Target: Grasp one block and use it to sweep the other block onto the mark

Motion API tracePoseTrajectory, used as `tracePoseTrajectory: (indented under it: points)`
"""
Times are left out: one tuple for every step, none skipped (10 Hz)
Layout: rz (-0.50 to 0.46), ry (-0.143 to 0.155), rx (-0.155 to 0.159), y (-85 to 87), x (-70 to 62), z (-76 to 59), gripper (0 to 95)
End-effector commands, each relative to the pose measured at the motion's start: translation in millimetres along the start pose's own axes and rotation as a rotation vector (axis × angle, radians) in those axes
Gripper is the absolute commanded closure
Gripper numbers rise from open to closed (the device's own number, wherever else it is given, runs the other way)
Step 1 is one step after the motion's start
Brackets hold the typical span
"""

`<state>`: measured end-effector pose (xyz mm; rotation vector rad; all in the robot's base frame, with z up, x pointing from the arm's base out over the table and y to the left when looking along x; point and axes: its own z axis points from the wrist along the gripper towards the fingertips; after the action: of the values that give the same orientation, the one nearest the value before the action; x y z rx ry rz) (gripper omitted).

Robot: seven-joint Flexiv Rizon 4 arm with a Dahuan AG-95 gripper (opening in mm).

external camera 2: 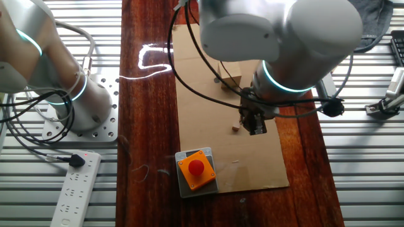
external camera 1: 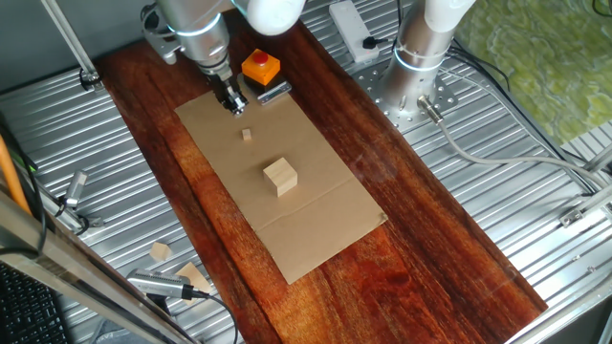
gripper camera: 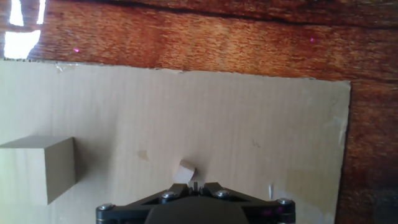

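The tiny tan wooden block [external camera 1: 247,135] lies on the cardboard sheet [external camera 1: 316,220]. It also shows in the other fixed view [external camera 2: 235,129] and in the hand view [gripper camera: 185,171], just ahead of the fingertips. The bigger pale wooden cube [external camera 1: 280,177] stands further along the cardboard, at the left in the hand view [gripper camera: 40,168] and partly behind the arm in the other fixed view [external camera 2: 231,81]. My gripper [external camera 1: 234,103] hovers near the tiny block with its jaws together and nothing between them [gripper camera: 194,185]. I cannot make out a clear mark.
An orange box with a red button [external camera 1: 260,67] stands on a grey plate at the cardboard's end near the gripper. Wooden scraps [external camera 1: 161,251] lie on the metal surface beside the wooden board. A power strip [external camera 2: 74,189] and cables lie by the arm's base.
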<state>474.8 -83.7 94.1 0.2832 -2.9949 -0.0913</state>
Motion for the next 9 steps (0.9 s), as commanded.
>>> tracePoseTrajectory:
  points:
    - [-0.011, -0.012, -0.029, -15.1, 0.6, 17.4, 95.0]
    - [-0.016, -0.011, -0.036, -19.4, 0.7, 24.6, 95.0]
    - [-0.013, -0.013, -0.051, -22.4, 1.4, 32.7, 95.0]
    - [-0.003, -0.013, -0.062, -20.7, 1.8, 39.3, 95.0]
    - [0.000, -0.013, -0.061, -17.7, 1.9, 46.4, 95.0]
    - [0.000, -0.015, -0.060, -16.6, 1.3, 51.7, 95.0]
    - [0.004, -0.014, -0.061, -16.7, 0.5, 55.7, 95.0]
    - [0.007, -0.013, -0.061, -16.3, 0.6, 58.6, 95.0]
    - [0.015, -0.012, -0.061, -14.7, 1.6, 62.2, 95.0]
